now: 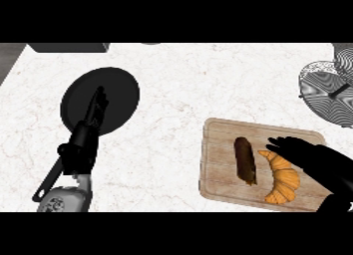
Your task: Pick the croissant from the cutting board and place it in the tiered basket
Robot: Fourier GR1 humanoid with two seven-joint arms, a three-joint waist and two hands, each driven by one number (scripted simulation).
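A golden croissant (281,183) lies on the right half of a wooden cutting board (220,149), next to a dark brown stick-shaped pastry (245,160). My right hand (325,167) comes in from the lower right and hovers over the board's right edge. Its fingers are straight, and their tips reach just above the croissant's upper end; whether they touch it I cannot tell. The wire tiered basket (334,92) stands at the right edge, farther back. My left hand (85,142) is at the left with straight fingers pointing away over a black pan, holding nothing.
A black round pan (117,89) sits on the white marble counter at the left, its handle (48,183) running toward the lower edge beside my left forearm. A dark box (69,47) stands at the back left.
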